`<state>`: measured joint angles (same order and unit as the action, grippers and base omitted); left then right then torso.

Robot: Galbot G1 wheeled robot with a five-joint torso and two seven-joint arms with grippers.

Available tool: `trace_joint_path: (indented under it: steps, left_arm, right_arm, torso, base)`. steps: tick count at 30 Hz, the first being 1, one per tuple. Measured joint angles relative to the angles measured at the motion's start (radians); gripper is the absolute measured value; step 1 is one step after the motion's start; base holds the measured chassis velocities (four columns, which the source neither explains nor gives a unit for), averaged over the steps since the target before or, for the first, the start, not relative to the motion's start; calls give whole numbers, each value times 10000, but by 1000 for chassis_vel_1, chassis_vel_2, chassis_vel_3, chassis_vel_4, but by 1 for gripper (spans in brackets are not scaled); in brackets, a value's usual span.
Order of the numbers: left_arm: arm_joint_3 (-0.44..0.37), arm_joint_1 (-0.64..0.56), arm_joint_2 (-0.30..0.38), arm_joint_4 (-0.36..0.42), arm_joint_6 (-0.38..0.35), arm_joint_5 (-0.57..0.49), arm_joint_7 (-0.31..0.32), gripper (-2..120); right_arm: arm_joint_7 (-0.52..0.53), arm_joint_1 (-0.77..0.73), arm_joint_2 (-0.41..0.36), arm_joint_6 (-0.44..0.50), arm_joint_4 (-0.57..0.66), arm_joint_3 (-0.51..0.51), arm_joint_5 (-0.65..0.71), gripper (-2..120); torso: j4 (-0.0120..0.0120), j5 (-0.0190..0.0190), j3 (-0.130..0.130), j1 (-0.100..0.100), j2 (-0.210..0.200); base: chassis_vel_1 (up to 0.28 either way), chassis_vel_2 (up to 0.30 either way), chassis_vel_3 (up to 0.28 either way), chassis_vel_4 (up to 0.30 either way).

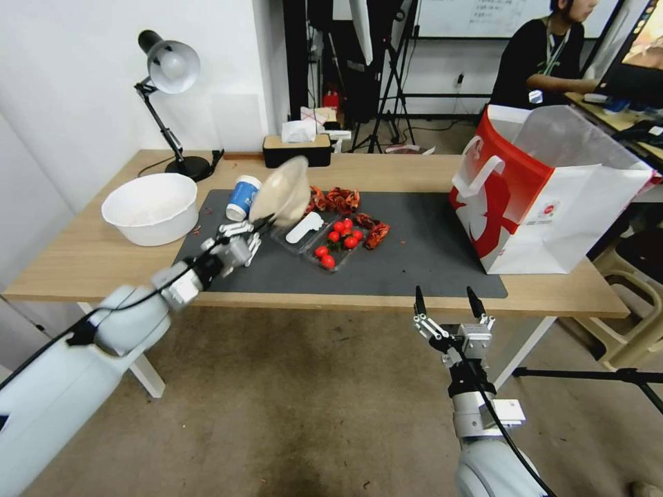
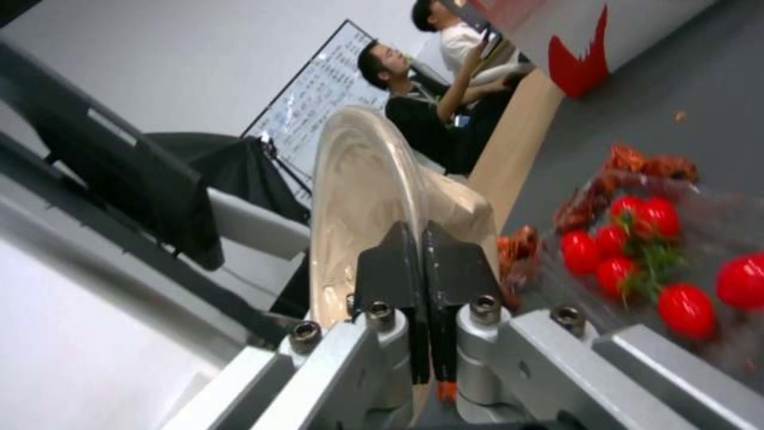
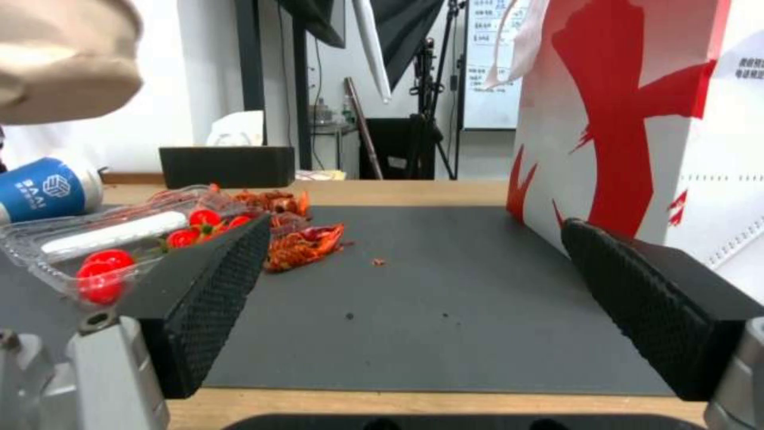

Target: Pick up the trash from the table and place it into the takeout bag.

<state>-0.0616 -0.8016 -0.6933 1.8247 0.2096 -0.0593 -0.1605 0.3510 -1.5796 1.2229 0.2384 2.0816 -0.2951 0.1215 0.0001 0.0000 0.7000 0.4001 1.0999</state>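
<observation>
Beige lidded bowl hangs tilted above the dark grey mat, its rim pinched by the left gripper; the red-and-white paper takeout bag stands well apart from those fingers. Left wrist view: fingers pressed narrow on the bowl's rim, red cherry tomatoes beside. Right wrist view: the right gripper's fingers spread wide, empty, at the light-wood surface's edge, the bag just beyond one finger.

Head camera high, facing down and forward across the table, left wrist camera tilted, close, perhaps just behind the beige bowl, right wrist camera low at near edge, all sharing the dark mat
</observation>
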Motion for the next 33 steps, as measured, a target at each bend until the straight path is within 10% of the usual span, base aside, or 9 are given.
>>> trace_joint_path:
  steps: [12,33]
  left_arm:
    - [3436,4025,-877,-1192,-508,-1266,224,0]
    - [6329,8104,-3663,-3109,-719,-2523,433,0]
  right_arm:
    - [38,62,49,-155,4,-36,-167,100]
    - [115,198,50,-202,-174,-47,-237,100]
  torso:
    - [-1,7,0,0,1]
    - [0,4,0,0,1]
  base:
    - [0,0,0,0]
    - [0,0,0,0]
